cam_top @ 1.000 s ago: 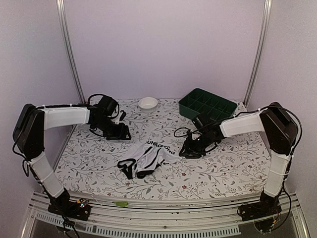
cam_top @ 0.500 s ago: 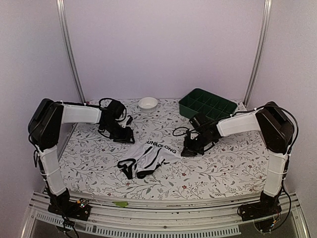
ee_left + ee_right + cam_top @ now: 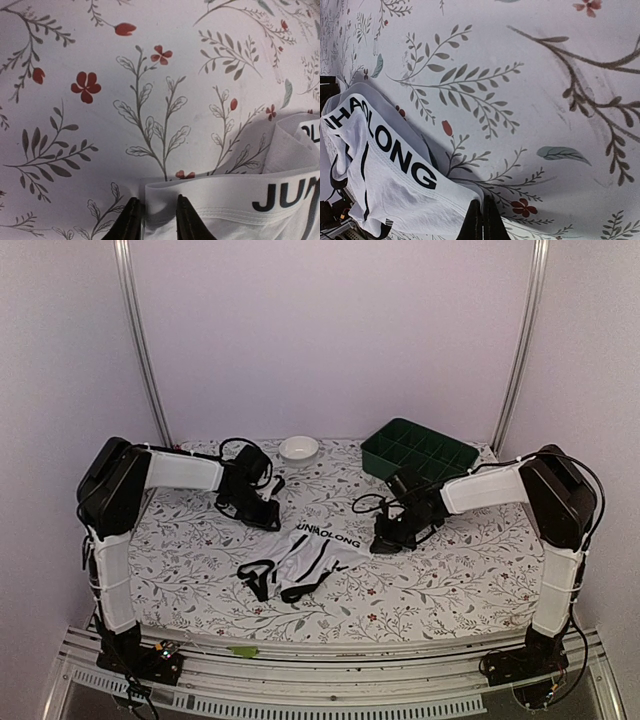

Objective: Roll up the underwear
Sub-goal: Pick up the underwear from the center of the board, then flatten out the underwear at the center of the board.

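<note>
Left claw (image 3: 159, 222) stands with its two fingertips (image 3: 131, 224) a little apart, astride one corner of the waistband (image 3: 220, 195) of the underwear (image 3: 235, 225). The band's edge lies between them, flat on the bench (image 3: 100, 125), and no pinch shows yet. Right claw (image 3: 482, 220) is clenched, its tips pressed together on the opposite corner of the same band, so far as its wrist view shows. Taking both ends of the waistband looks a sensible start: with the two corners held, the band can be drawn straight and the cloth spread out. I judge that no rolling has begun.

Out from the claws, the underwear lies rumpled near the middle of the bench. Its waistband is on the far side, and its white body and black stripes trail towards the arm bases. A small white bowl (image 3: 299, 448) and a dark green compartment tray (image 3: 420, 452) sit at the far edge, well apart from the cloth.

The band's lettering is black on white. The right wrist view reads "HAOLONG", the left shows "JU" and part of another letter, and from above the word looks like "UNHAOLONG".
</note>
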You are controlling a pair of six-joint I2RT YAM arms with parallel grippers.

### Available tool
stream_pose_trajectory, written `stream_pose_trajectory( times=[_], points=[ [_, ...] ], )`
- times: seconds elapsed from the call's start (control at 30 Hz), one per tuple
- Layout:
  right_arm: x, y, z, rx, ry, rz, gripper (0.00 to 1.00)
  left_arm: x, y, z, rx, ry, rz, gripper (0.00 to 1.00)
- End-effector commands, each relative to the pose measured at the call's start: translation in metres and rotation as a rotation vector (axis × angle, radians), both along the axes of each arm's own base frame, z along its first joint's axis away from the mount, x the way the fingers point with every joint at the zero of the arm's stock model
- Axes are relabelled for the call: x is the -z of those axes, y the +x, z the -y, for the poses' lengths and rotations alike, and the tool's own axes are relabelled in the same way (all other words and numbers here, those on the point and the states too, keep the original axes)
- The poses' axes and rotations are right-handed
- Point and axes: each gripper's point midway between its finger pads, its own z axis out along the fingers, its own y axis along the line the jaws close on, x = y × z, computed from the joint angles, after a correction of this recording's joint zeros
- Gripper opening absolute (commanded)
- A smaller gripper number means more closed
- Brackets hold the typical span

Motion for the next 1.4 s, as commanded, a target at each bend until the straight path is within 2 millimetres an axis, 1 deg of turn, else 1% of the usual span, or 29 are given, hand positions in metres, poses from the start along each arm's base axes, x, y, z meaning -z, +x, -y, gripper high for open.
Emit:
stream_pose_trajectory(
  times=[0.0,0.07,0.13,0.17,0.2,0.23,0.27,0.4,0.43,0.6,0.67,0.77,0.83,0.93,1.0,1.03,1.07,1.1,1.13,1.2,1.23,1.3,1.33,1.37],
  points=[
    [-0.016,0.011,0.016,0.010,-0.035,0.062,0.00,0.025,-0.010,0.002,0.050,0.068,-0.036,0.19],
    [-0.026,0.019,0.020,0.017,-0.030,0.094,0.00,0.016,-0.007,0.004,0.051,0.055,-0.019,0.00],
    [-0.041,0.028,0.021,0.016,-0.025,0.145,0.00,-0.002,-0.001,0.009,0.052,0.026,0.027,0.00],
    [-0.046,0.031,0.024,0.014,-0.031,0.165,0.00,-0.016,0.004,0.011,0.054,0.007,0.064,0.00],
    [-0.058,0.038,0.024,0.017,-0.028,0.201,0.00,-0.031,0.010,0.012,0.049,-0.005,0.106,0.00],
    [-0.074,0.047,0.024,0.017,-0.026,0.252,0.00,-0.054,0.016,0.015,0.049,-0.026,0.161,0.00],
    [-0.086,0.051,0.025,0.018,-0.026,0.285,0.00,-0.076,0.021,0.015,0.044,-0.046,0.214,0.00],
    [-0.137,0.068,0.033,0.026,-0.049,0.443,0.00,-0.144,0.033,0.010,0.016,-0.081,0.389,0.00],
    [-0.151,0.071,0.034,0.025,-0.047,0.481,0.00,-0.165,0.034,0.008,0.008,-0.099,0.436,0.00],
    [-0.225,0.077,0.045,0.047,-0.036,0.676,0.00,-0.240,0.026,0.007,0.022,-0.205,0.611,0.00],
    [-0.254,0.076,0.050,0.060,-0.025,0.749,0.00,-0.266,0.021,0.003,0.012,-0.232,0.672,0.00],
    [-0.287,0.071,0.056,0.062,0.002,0.843,0.00,-0.296,0.009,0.000,0.022,-0.284,0.739,0.00],
    [-0.301,0.065,0.057,0.054,0.028,0.887,0.00,-0.308,-0.002,0.000,0.041,-0.327,0.767,0.00],
    [-0.301,0.051,0.057,0.027,0.056,0.891,0.00,-0.314,-0.022,0.000,0.062,-0.380,0.772,0.00],
    [-0.300,0.032,0.051,0.002,0.094,0.888,0.00,-0.313,-0.041,0.002,0.074,-0.415,0.757,0.00],
    [-0.302,0.020,0.046,-0.016,0.115,0.891,0.00,-0.313,-0.054,0.003,0.085,-0.436,0.749,0.00],
    [-0.295,0.005,0.041,-0.037,0.132,0.870,0.00,-0.310,-0.068,0.004,0.094,-0.453,0.739,0.00],
    [-0.291,-0.009,0.037,-0.055,0.152,0.854,0.00,-0.304,-0.083,0.005,0.103,-0.466,0.722,0.00],
    [-0.289,-0.024,0.032,-0.073,0.173,0.837,0.00,-0.303,-0.097,0.006,0.107,-0.490,0.708,0.00],
    [-0.280,-0.052,0.024,-0.077,0.210,0.790,0.00,-0.298,-0.118,0.001,0.090,-0.537,0.677,0.00],
    [-0.272,-0.063,0.024,-0.066,0.220,0.757,0.00,-0.293,-0.125,-0.002,0.072,-0.554,0.653,0.00],
    [-0.250,-0.075,0.030,-0.019,0.238,0.675,0.00,-0.278,-0.131,-0.007,0.032,-0.570,0.602,0.00],
    [-0.241,-0.075,0.033,0.012,0.240,0.650,0.00,-0.270,-0.130,-0.008,0.020,-0.559,0.588,0.00],
    [-0.233,-0.073,0.036,0.038,0.225,0.637,0.00,-0.259,-0.124,-0.008,0.001,-0.532,0.574,0.00]
  ],
)
